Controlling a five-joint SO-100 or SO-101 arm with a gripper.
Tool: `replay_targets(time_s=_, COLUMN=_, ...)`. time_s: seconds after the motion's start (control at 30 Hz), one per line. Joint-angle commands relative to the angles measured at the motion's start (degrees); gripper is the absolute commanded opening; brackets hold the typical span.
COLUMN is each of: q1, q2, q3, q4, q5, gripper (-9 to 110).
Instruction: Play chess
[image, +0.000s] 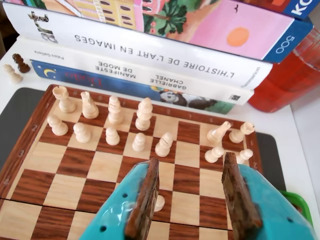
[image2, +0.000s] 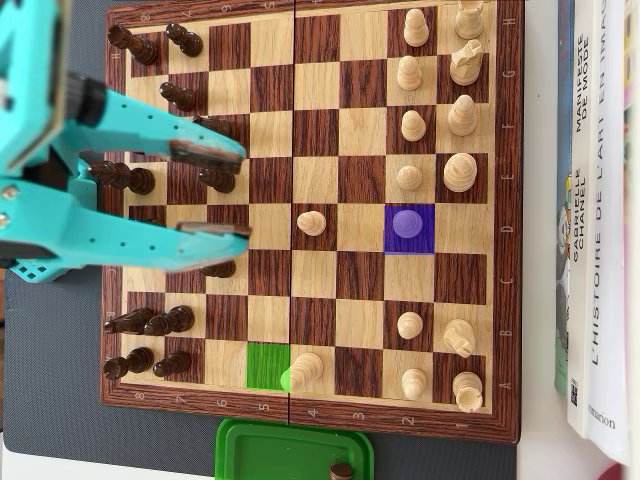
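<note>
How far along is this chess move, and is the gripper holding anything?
Done: one light pawn stands advanced mid-board and a dark piece lies in the green tray. In hand: nothing; the gripper hangs open above the dark side. Left: a tinted bishop sits on the purple square and the green square is bare, so a move looks pending.

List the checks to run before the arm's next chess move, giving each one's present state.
1. Teal two-finger gripper open and empty: ok.
2. Pale wooden bishop stands on the purple-marked square: ok.
3. Green-marked square bare: ok.
4. Gripper above that bishop: not ok; it hangs over the dark wooden pieces.
5. Pale wooden piece at the right of the wrist view upright: cannot tell; it looks tilted.
</note>
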Motion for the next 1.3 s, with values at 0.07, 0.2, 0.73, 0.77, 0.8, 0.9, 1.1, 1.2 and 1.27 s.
replay_targets(time_s=0.07, q1=-0.09, q2=-6.77, q3=-9.58, q4=7.38, q5=2.55, gripper=19)
replay_targets(time_s=0.2, q1=1.41, q2=-13.62, q3=-17.58, q4=13.97, q5=1.85, gripper=19)
replay_targets(time_s=0.73, q1=4.22, q2=-44.3, q3=-38.58, q4=21.88, q5=1.76, gripper=19)
replay_targets(time_s=0.77, q1=4.22, q2=-45.79, q3=-39.29, q4=22.06, q5=1.76, gripper=19)
replay_targets(time_s=0.8, q1=4.22, q2=-47.2, q3=-40.08, q4=21.8, q5=1.76, gripper=19)
replay_targets(time_s=0.9, q1=4.04, q2=-50.45, q3=-42.63, q4=22.15, q5=1.76, gripper=19)
replay_targets(time_s=1.1, q1=3.25, q2=-57.22, q3=-48.6, q4=22.32, q5=1.85, gripper=19)
replay_targets(time_s=1.2, q1=3.25, q2=-61.08, q3=-52.73, q4=22.41, q5=1.85, gripper=19)
replay_targets(time_s=1.27, q1=3.16, q2=-63.28, q3=-55.02, q4=23.29, q5=1.85, gripper=19)
